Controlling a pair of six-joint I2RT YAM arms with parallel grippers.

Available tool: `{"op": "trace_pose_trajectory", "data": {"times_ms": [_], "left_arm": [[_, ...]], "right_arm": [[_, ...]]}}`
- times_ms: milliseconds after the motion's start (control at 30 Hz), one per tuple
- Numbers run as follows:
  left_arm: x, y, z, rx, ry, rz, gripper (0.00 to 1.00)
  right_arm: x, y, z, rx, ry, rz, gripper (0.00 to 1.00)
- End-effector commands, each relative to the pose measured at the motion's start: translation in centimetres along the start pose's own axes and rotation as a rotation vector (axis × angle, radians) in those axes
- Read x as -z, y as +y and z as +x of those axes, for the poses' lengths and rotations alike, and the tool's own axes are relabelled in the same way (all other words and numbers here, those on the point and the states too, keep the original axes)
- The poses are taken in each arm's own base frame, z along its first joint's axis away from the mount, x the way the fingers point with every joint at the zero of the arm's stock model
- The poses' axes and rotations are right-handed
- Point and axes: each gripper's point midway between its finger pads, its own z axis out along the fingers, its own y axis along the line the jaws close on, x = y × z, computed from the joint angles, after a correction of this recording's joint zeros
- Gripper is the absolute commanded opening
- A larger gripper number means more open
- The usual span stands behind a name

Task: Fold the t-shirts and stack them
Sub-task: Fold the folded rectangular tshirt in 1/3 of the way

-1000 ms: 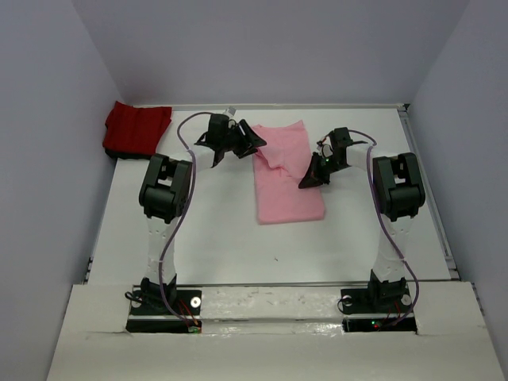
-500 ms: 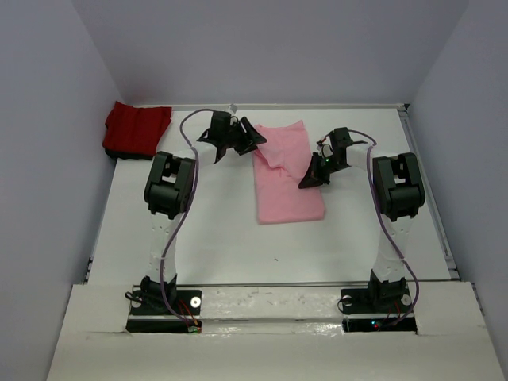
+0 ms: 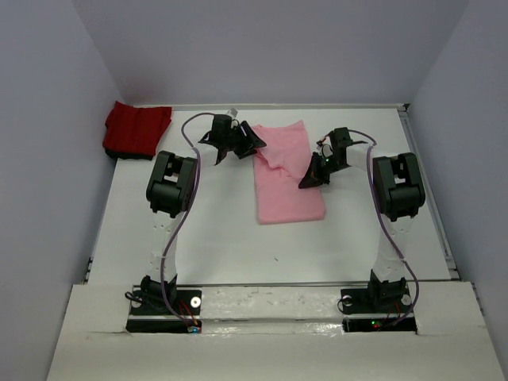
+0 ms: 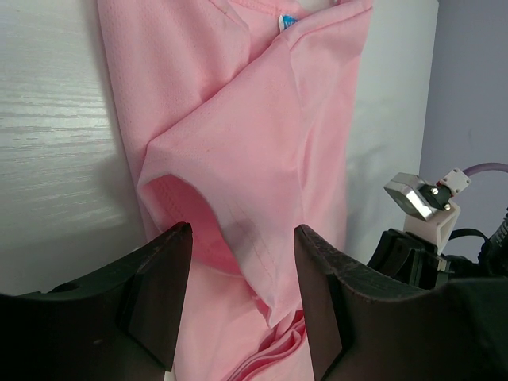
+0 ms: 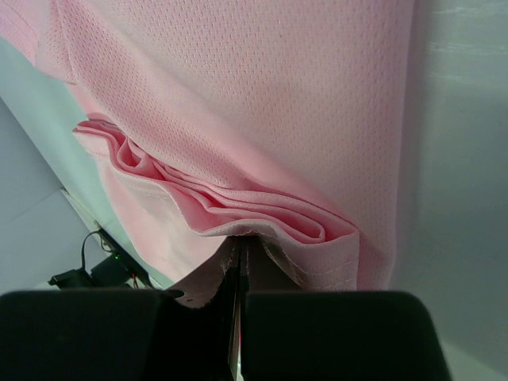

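The pink t-shirt (image 3: 290, 198) is lying lengthwise, near to far, on the table (image 3: 214, 230). Its bunched right edge is being pinched by the closed right gripper (image 3: 306, 182); the left gripper (image 3: 255, 143) is being held wide just over its far-left fold. The red t-shirt (image 3: 136, 128) is lying well apart, far-left.

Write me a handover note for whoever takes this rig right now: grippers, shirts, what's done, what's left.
Left gripper: open, holding nothing, hovering over the left side of the pink shirt.
Right gripper: shut on bunched layers at the pink shirt's right edge.
Pink shirt: mid-table, a narrow strip, partly folded.
Red shirt: far left corner of the table, apparently folded, no gripper near it.
Done: pink shirt folded lengthwise.
Left: finish folding the pink shirt, then stack the two.
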Motion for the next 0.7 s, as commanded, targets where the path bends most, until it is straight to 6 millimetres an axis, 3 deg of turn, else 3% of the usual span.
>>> {"op": "trace_pose_trajectory", "data": {"times_ms": [0,333,667], "left_arm": [[0.2,-2.5,-1.7,-0.047,-0.045,0.054,0.63],[-1.3,-4.5,-1.1,-0.05,-0.022,0.106,0.63],[-2.2,-5.3,1.4,-0.06,0.037,0.132,0.63]], "right_arm": [[-0.3,-0.1,-0.1,0.027,0.005,0.017,0.0],[-0.4,-0.3,0.0,0.022,0.009,0.019,0.0],[-0.4,-0.2,-0.2,0.024,0.008,0.016,0.0]]}}
